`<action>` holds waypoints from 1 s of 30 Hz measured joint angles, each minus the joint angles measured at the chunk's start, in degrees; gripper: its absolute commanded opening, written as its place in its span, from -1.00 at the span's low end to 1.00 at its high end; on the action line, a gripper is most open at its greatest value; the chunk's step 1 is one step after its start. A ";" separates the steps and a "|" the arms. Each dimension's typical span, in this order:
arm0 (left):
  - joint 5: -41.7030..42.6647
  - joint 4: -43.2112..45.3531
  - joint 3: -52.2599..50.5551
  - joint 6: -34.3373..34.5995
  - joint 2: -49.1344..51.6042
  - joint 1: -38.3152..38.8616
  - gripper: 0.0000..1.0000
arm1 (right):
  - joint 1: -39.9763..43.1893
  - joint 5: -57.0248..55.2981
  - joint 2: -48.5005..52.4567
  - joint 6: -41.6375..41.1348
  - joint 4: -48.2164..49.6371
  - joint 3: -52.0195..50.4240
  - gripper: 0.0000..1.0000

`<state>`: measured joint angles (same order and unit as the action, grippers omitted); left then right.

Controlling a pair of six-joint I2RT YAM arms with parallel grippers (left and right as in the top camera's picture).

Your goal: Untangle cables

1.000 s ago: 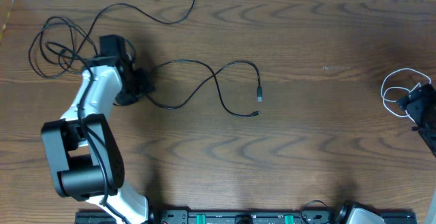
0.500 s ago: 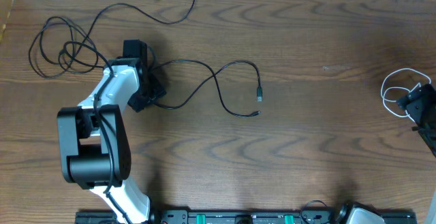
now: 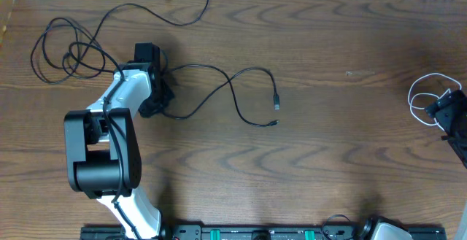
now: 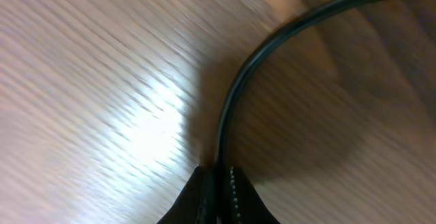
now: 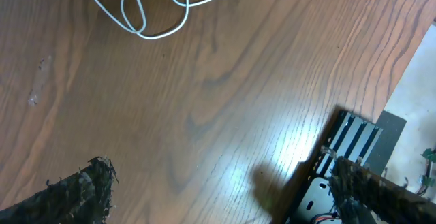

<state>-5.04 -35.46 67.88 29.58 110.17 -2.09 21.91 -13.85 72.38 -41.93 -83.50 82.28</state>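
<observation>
The table is seen from above, with a lot of bare wood in the middle and at the front. That room can be used for pulling a cable out.

The left arm has been moved away from the pile of black cables, which is kept in the far left corner, close to the table's edges. One loose black cable is laid right by the far edge.

The middle black cable is spread out near the table's middle. The left gripper has just been snapped shut on it, so it is now pinched tight and is likely ready to be dragged clear.

The white cable is curled near the right edge. The right gripper is held wide open beside it, and nothing is gripped.
</observation>
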 measured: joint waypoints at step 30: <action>-15.06 -7.52 18.01 -19.61 -0.46 -23.21 -0.85 | 0.00 -0.02 0.00 0.00 0.00 0.00 0.98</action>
<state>-20.10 -42.98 85.89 9.98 109.71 -25.30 21.91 -13.87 72.38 -41.93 -83.50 82.28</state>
